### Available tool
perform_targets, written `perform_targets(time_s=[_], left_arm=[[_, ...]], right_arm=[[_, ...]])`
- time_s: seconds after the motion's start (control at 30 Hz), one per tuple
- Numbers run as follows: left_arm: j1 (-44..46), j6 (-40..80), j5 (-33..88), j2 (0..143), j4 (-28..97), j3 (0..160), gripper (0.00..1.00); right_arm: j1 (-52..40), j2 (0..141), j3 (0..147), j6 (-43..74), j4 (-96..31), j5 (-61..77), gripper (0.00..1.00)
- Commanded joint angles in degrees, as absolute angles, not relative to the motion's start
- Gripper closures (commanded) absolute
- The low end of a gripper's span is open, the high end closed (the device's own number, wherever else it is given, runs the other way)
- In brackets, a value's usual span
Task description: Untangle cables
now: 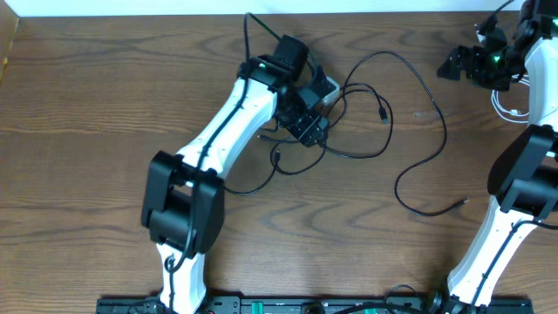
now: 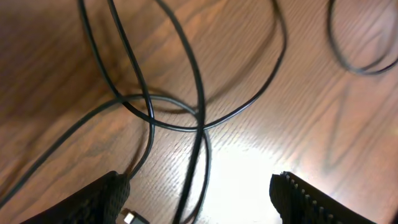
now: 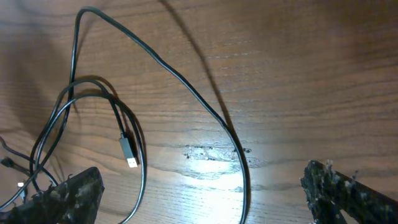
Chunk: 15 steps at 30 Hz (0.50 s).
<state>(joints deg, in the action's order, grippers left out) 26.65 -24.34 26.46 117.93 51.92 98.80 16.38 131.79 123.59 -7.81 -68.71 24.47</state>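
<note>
Overhead: wooden desk [image 1: 87, 105], two white-and-black arms reaching in from the near edge

- Left arm [image 1: 218, 131] stretches to desk centre; left gripper [image 1: 307, 122] sits right over the knot of cables
- Right arm [image 1: 514, 192] stands at the right edge; right gripper [image 1: 458, 63] is well apart from the knot, beyond the far side of the wide loop
- Black cables [image 1: 349, 92]: tangle lies under the left jaws, and one long loop runs out from it towards the right jaws and curls back to a free end nearer the right arm's base
- White cable [image 1: 504, 108]: small loops just beside the right arm, behind its jaws

Left wrist: left gripper [image 2: 202, 190] jaws spread wide, pinching nothing; several black strands cross on the desk between and just ahead of them

Right wrist: right gripper [image 3: 202, 183] jaws spread wide, nothing held; one black strand runs in between them, nearer the right finger [image 3: 336, 186]

USB plug [image 3: 128, 149]: lies ahead of the left finger [image 3: 74, 190], inside a narrow loop, apart from both jaws
</note>
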Motion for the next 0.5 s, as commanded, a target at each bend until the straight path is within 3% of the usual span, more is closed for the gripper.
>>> perform_targets(time_s=[0.0,0.23,0.27,0.3,0.33,0.47], left_arm=[[26.8,-26.3,23.9,120.6,52.2,98.7,0.25],[26.8,-26.3,24.0,121.0,51.9,98.7,0.56],[26.8,-26.3,24.0,121.0,51.9,98.7,0.64],[26.8,-26.3,23.9,121.0,51.9,98.7,0.81],[26.8,-26.3,23.9,120.9,51.9,98.7,0.92],[26.5,-25.6,23.9,119.9,51.8,99.3,0.92]], right_arm=[[16.0,131.4,124.0,-8.4,-68.8,25.2,0.01],[16.0,131.4,124.0,-8.4,-68.8,25.2,0.01],[16.0,131.4,124.0,-8.4,-68.8,25.2,0.01],[16.0,131.4,124.0,-8.4,-68.7,25.2,0.01],[15.9,131.4,124.0,-8.4,-68.7,25.2,0.01],[15.0,131.4,124.0,-8.4,-68.6,25.2,0.01]])
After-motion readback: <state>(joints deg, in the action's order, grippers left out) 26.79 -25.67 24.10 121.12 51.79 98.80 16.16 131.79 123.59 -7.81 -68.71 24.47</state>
